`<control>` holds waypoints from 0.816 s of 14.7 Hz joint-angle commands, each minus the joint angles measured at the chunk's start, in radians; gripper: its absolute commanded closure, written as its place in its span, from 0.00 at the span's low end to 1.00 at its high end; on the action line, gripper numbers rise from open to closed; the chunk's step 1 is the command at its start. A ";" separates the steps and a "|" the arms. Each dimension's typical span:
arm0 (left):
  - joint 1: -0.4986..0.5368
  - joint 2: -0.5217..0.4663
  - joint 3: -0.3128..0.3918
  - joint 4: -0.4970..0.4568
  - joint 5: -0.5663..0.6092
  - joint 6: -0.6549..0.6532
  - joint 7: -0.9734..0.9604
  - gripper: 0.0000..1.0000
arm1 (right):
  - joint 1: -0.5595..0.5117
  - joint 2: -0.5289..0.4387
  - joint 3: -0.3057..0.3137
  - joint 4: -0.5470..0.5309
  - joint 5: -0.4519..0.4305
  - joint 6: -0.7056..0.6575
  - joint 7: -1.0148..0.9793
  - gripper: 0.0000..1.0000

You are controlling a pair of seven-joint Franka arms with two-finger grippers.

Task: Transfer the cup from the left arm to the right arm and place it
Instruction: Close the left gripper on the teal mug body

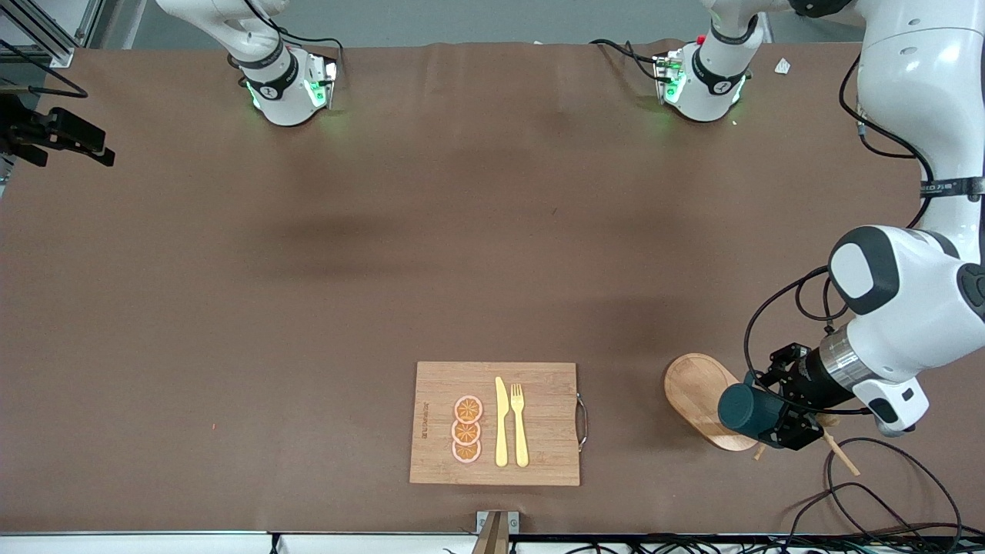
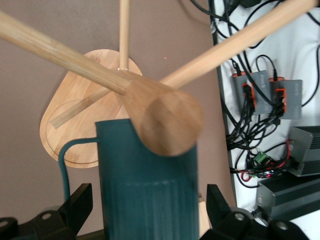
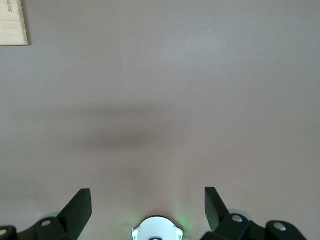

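The cup (image 1: 750,408) hangs on a wooden stand, between the left tool's open fingers, on its side above the edge of an oval wooden tray (image 1: 696,396) at the left arm's end of the bench (image 1: 308,269). In the left wrist view the ribbed teal body (image 2: 150,195) is seen between the two fingers (image 2: 77,205), its loop handle beside one of them, with the wooden stand of three rods (image 2: 162,117) rising from the tray just above the tool; the front view hides most of this stand. The right tool (image 3: 148,205) is shown in the right wrist view, released, fingers spread over bare bench, a corner of the cutting board (image 3: 12,22) at the frame's edge. In the front view, that board (image 1: 496,423) carries three orange slices (image 1: 466,429), a yellow knife (image 1: 501,422) and a fork (image 1: 519,423).
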 commanded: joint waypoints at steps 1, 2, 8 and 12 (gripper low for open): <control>-0.003 0.015 0.001 0.020 -0.016 -0.014 -0.013 0.00 | 0.006 -0.023 -0.001 -0.018 -0.005 0.000 0.016 0.00; -0.003 0.015 0.001 0.020 -0.016 -0.014 -0.013 0.00 | 0.006 -0.023 -0.001 -0.018 -0.005 0.000 0.016 0.00; -0.003 0.021 0.000 0.020 -0.023 -0.014 -0.016 0.08 | 0.004 -0.023 -0.001 -0.018 -0.005 0.009 0.013 0.00; -0.002 0.012 -0.002 0.020 -0.023 -0.019 -0.016 0.21 | 0.004 -0.023 -0.001 -0.018 -0.005 0.009 0.013 0.00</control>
